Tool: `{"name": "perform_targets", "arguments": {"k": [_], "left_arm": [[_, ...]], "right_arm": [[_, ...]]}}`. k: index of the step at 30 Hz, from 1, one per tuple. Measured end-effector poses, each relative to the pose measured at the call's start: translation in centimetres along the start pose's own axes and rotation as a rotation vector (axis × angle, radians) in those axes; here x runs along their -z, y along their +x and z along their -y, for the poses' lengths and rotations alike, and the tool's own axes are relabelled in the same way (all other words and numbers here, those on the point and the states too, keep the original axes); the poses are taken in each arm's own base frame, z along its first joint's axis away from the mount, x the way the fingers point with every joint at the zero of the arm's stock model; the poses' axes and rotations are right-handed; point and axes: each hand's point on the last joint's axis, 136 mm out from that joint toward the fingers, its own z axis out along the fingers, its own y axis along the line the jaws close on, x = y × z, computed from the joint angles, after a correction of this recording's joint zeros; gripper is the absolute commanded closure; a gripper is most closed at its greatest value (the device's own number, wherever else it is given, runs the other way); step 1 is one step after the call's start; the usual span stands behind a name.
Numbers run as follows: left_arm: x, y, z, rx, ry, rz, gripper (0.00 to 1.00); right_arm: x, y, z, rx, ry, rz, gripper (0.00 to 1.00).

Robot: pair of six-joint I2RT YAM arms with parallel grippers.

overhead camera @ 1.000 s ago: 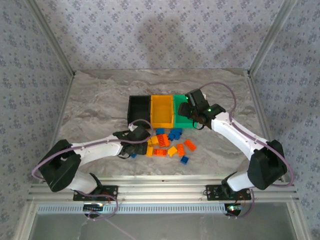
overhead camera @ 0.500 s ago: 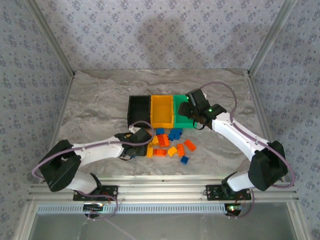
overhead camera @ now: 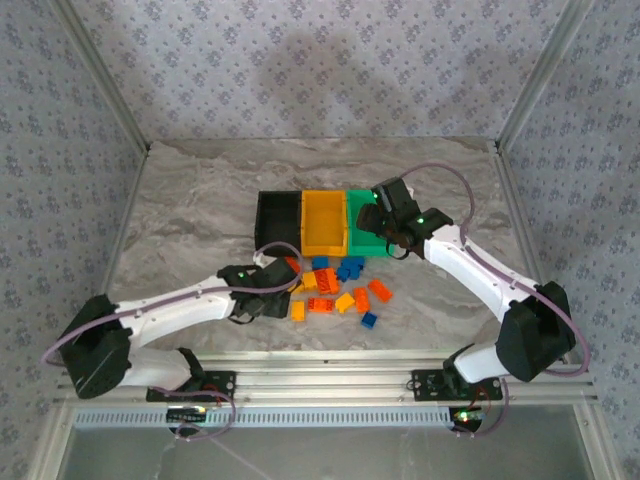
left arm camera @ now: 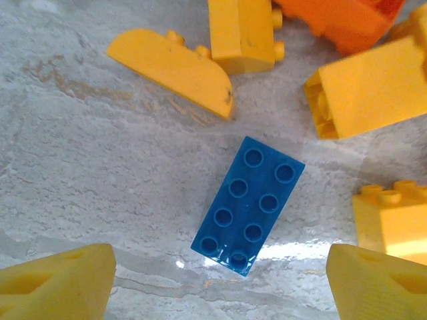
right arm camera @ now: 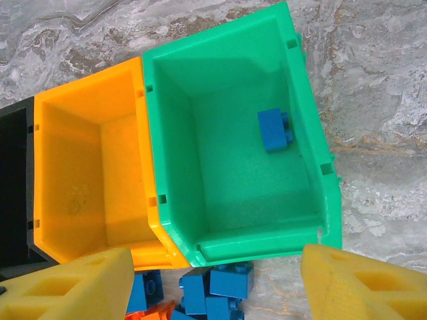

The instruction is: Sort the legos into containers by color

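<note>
- Between the left fingers (overhead camera: 265, 300), which are spread wide and hold nothing, a blue lego (left arm camera: 248, 205) lies flat on the desk (left arm camera: 100, 167), studs up, touching neither finger.
- Just beyond those fingers: a sloped yellow lego (left arm camera: 175, 70), a yellow block (left arm camera: 241, 33), another yellow one on its side (left arm camera: 370, 90), and an orange lego (left arm camera: 340, 20) farthest out.
- Beside the right-hand finger sits one more yellow lego (left arm camera: 390, 220).
- The right fingers (overhead camera: 388, 228) are wide and empty, over the near wall of the green bin (right arm camera: 267, 240).
- Inside the green bin is one blue lego (right arm camera: 275, 129), toward the right-finger side.
- The yellow-orange bin (right arm camera: 120, 200) joins it on the left-finger side, with the black bin (right arm camera: 13, 200) past that.
- Loose blue legos (right arm camera: 217, 287) lie on the desk between the right fingers, just outside the green wall.
</note>
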Motion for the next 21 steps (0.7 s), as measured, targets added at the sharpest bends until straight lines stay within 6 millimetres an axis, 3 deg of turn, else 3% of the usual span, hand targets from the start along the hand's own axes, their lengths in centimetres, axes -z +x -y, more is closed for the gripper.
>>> {"name": "perform_targets", "arguments": {"k": [6,10,14,21], "left_arm": [[-2.1,1.8,0.3,-0.068,-0.037,-0.106,0.14],[-3.1,1.8,0.6,-0.081,-0.041,-0.134,0.15],[-4.3,1.4,1.2,-0.08,-0.032,-0.161,0.25],[-4.6,1.4,2.1,-0.098,0.015,-0.201,0.44]], "right_arm": [[0.0,0.1,0.1,-0.007,0.001,-0.001,0.3],[0.2,0.0,0.1,-0.009,-0.003,0.003,0.3],[0.7,-0.1,0.1,-0.017,-0.011,0.012,0.3],[1.0,0.0,0.8,-0.025,-0.007,0.017,0.3]]}}
